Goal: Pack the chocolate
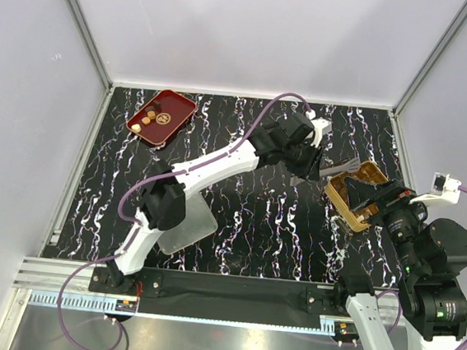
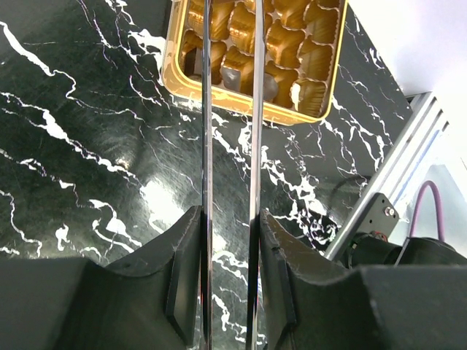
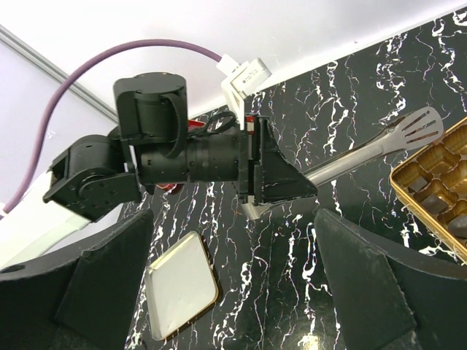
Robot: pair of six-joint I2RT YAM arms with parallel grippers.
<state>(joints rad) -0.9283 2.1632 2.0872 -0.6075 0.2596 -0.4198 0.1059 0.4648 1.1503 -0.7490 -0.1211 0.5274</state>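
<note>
Chocolate [image 1: 149, 118]: small tan, cream and brown pieces clustered on red tray [image 1: 176, 105] at far-left corner of worktop [image 1: 254, 218], well apart from both pincers. More chocolate, dark, sits in compartments of gold box [image 2: 173, 62]. Left pincer [image 2: 230, 215] pinching metal tongs [image 2: 206, 109], which point at gold box. Right pincer [image 3: 232, 222] spread wide, high above worktop, gripping nothing.

Chocolate [image 1: 149, 118] on red tray [image 1: 179, 105]: details too small.
</note>
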